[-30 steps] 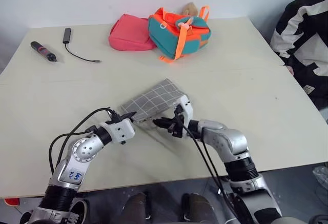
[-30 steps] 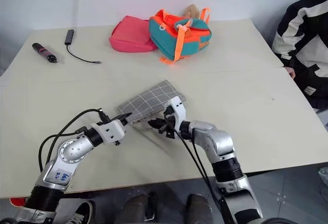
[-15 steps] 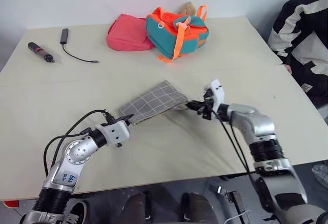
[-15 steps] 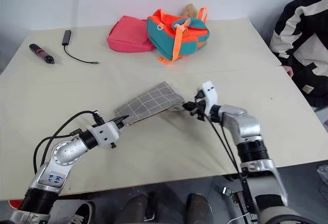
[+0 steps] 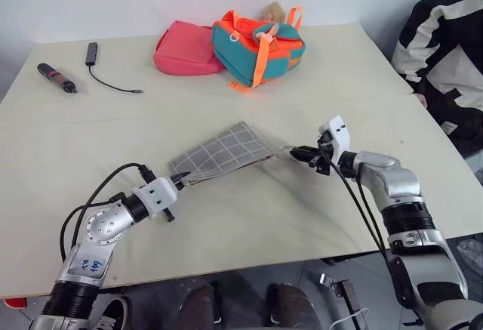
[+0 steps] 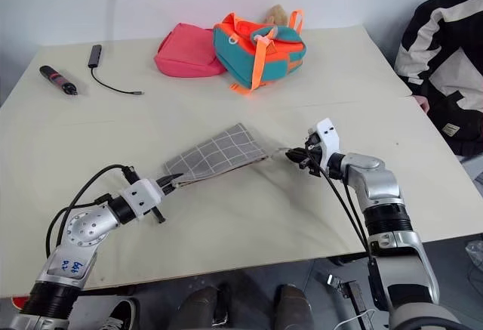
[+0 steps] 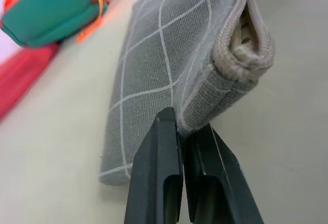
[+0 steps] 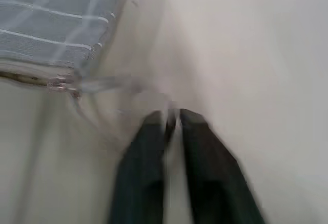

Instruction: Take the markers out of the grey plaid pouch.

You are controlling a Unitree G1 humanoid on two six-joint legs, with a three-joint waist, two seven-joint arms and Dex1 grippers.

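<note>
Two grippers work the grey plaid pouch [image 5: 220,152] from opposite ends, and its long axis runs between them, slanting across the table [image 5: 90,156] from near-left to far-right. The left gripper [image 7: 182,131] is clenched on the pouch's near corner, pinning it beside the zip edge, which gapes a little. The right gripper [image 5: 305,154] sits just beyond the far end, pointing back toward the pouch with its black fingers [image 8: 197,126] nearly together; a thin loop-like pull seems to stretch between the pouch and those tips, though I cannot tell whether it is gripped. No markers are visible, so they are probably still inside. Being closer to the far end, the right arm is best placed to reach in along that axis.
</note>
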